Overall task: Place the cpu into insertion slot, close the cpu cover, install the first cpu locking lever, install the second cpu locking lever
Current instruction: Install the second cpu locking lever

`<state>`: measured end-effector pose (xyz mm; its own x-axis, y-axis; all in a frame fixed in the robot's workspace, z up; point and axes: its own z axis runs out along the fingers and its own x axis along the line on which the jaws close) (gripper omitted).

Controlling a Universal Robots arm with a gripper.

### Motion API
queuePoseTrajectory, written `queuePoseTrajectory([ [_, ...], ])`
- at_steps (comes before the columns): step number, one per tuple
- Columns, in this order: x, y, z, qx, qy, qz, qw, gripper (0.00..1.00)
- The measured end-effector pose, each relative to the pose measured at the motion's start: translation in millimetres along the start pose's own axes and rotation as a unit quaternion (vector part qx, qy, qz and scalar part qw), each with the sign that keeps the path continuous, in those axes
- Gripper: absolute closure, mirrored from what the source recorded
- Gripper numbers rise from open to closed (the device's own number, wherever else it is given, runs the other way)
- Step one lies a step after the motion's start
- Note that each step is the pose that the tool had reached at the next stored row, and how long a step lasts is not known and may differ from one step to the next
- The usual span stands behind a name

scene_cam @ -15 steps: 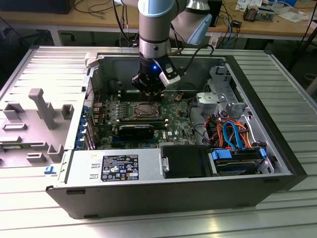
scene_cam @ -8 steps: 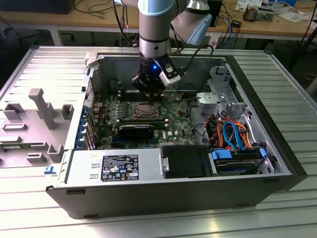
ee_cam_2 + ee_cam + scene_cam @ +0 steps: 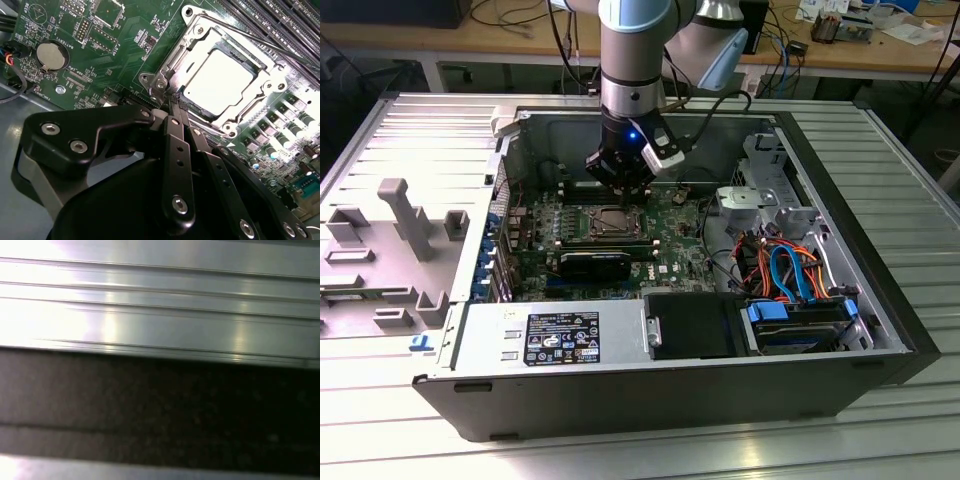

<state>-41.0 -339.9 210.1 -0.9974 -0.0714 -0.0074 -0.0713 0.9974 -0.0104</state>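
Inside the open computer case (image 3: pixel 880 300) my gripper (image 3: pixel 620 188) hangs just above the motherboard's insertion slot (image 3: pixel 609 222). In the second wrist view the cpu (image 3: pixel 220 82) lies flat in the insertion slot (image 3: pixel 156 85), its metal top glaring white. The cpu cover (image 3: pixel 272 82) is folded down over it, and the chip shows through its window. My gripper (image 3: pixel 176 102) is shut, with its black fingertips together at the socket's edge by a corner screw. I cannot tell whether a thin locking lever is pinched between them.
Long black memory slots (image 3: pixel 280 20) run beside the socket, and a coin battery (image 3: pixel 51 55) sits on the green board. A black graphics card (image 3: pixel 595 263), power supply (image 3: pixel 550 335) and cabled drive bay (image 3: pixel 800 320) crowd the case. Grey fixtures (image 3: pixel 410 220) stand outside on the ribbed table.
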Motion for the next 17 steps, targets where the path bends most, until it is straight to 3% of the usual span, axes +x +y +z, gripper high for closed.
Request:
queuePoseTrajectory([
  [7, 0.5, -6.7, 0.0, 0.0000, 0.0000, 0.000, 1.0000, 0.89],
  [17, 0.7, -9.8, 0.1, 0.0000, 0.0000, 0.000, 1.0000, 0.89],
])
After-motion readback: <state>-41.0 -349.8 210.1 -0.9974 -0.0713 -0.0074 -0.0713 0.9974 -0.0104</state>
